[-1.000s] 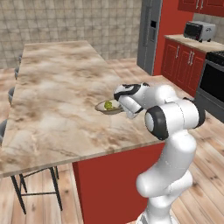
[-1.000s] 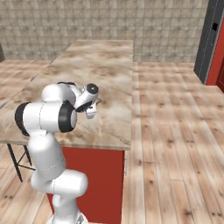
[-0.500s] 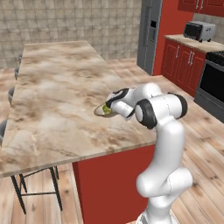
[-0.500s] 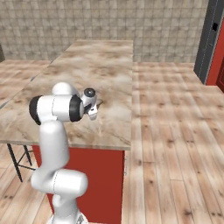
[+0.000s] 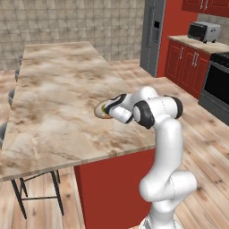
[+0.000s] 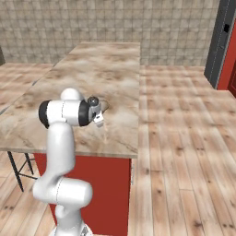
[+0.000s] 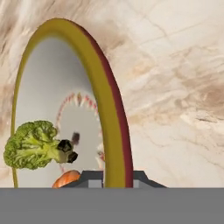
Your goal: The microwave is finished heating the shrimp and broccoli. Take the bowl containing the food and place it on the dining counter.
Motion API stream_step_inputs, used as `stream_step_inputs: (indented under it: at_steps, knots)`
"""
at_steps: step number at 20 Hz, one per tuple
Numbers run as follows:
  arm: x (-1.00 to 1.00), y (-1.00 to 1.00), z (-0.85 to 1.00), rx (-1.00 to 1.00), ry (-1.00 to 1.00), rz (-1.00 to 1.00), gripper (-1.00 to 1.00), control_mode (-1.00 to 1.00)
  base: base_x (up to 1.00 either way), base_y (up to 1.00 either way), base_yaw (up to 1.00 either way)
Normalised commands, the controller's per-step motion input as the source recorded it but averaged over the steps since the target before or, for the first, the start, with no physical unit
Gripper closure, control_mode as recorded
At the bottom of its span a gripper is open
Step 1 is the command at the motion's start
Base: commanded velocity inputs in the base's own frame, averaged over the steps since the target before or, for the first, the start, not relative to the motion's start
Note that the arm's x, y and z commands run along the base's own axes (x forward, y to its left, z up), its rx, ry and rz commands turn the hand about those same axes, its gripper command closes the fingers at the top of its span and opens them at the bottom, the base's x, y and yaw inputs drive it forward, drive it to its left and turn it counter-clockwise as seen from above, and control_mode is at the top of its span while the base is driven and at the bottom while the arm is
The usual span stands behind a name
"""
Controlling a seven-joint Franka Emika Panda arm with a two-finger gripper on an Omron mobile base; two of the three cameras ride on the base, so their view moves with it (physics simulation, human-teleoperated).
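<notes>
The bowl (image 5: 103, 110) sat on the dining counter (image 5: 58, 98), near the short end on the robot's side and well short of the far end. In the left base view it was tilted, with its open side leaning to the left, and the gripper (image 5: 112, 106) was at its near rim. In the right base view the gripper (image 6: 98, 113) hung over the counter top, in from its edges, with the bowl mostly hidden behind the arm.

In the hand view the rim (image 7: 111, 131) ran up from between the two finger tips at the bottom edge, one tip inside the wall and one outside. They straddled the rim, but whether they pressed on it or had let go could not be told.

The broccoli (image 7: 30, 145) lay inside the bowl, and an orange-pink piece, probably the shrimp (image 7: 66, 178), lay beside it at the bottom edge.

The bowl looked rigid and smooth, likely light, and breakable if dropped. A pinch across the thin rim seemed the only hold on so wide a dish, and it could slip or tip there. Being round, it had no long axis; only which way its mouth faced mattered, since tilting further would spill the loose food.
</notes>
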Motion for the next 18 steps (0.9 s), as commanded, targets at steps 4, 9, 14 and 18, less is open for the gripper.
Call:
stream_step_inputs:
  at_steps: [4,9,14,18]
  knots:
    - [0.07,-0.01,0.13,0.0,0.04,0.0,-1.0,-1.0,0.0,0.0,0.0]
    - [-0.23,-0.03,0.84,0.0,0.06,-0.01,-1.0,-1.0,0.0,0.0,0.0]
    - [-0.76,-0.06,0.92,0.0,0.0,-0.01,-1.0,-1.0,0.0,0.0,0.0]
    - [-1.0,-0.01,1.0,0.0,0.0,0.0,-1.0,-1.0,0.0,0.0,0.0]
